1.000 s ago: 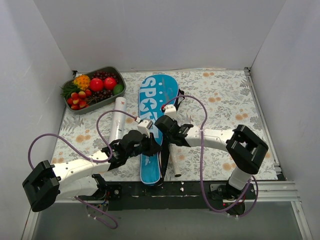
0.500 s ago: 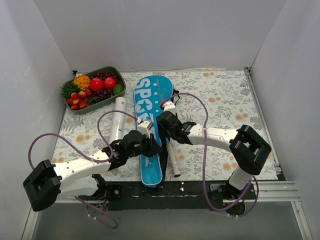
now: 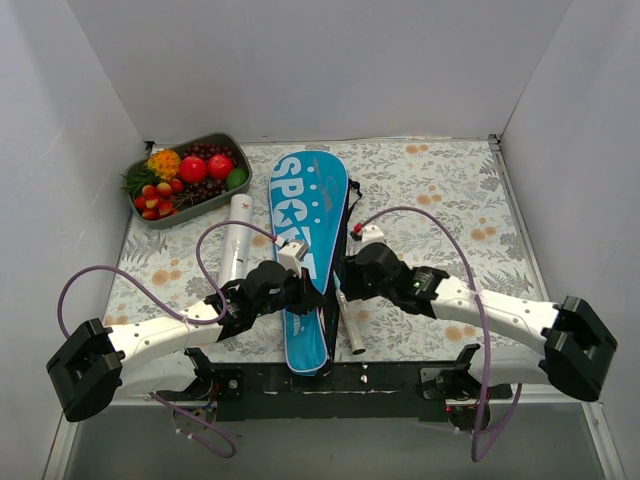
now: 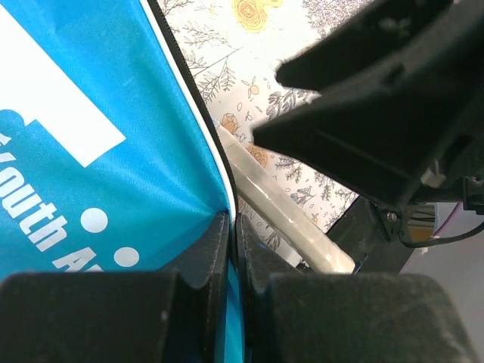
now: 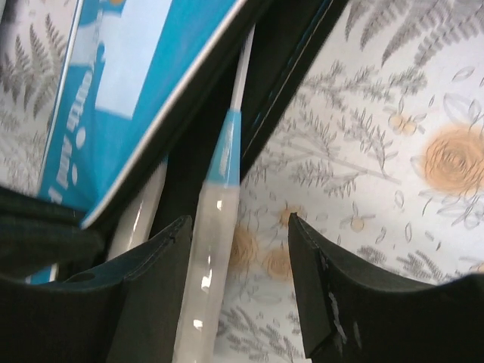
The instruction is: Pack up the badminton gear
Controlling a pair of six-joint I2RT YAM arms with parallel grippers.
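Note:
The blue "SPORT" bag [image 3: 312,215] lies lengthwise mid-table. My left gripper [image 3: 305,290] is shut on the bag's [image 4: 98,151] right edge, the fabric pinched between its jaws [image 4: 233,227]. Two silvery racket handles [image 3: 347,322] stick out of the bag's dark opening toward the near edge. My right gripper [image 3: 346,284] hovers open over them. In the right wrist view one handle [image 5: 208,280] lies between the open jaws [image 5: 236,227], close to the left finger, and the other handle [image 5: 140,219] lies further left. The white shuttlecock tube [image 3: 236,240] lies left of the bag.
A grey tray [image 3: 232,146] of colourful fruit sits at the far left corner. Walls close in the flowered table cloth [image 3: 450,200] on three sides. A black rail [image 3: 330,385] runs along the near edge. The right arm [image 4: 378,113] looms just beyond my left gripper.
My right gripper has opened and pulled back toward the near edge, its arm swinging out to the right. The bag shifted slightly. The left gripper kept its hold.

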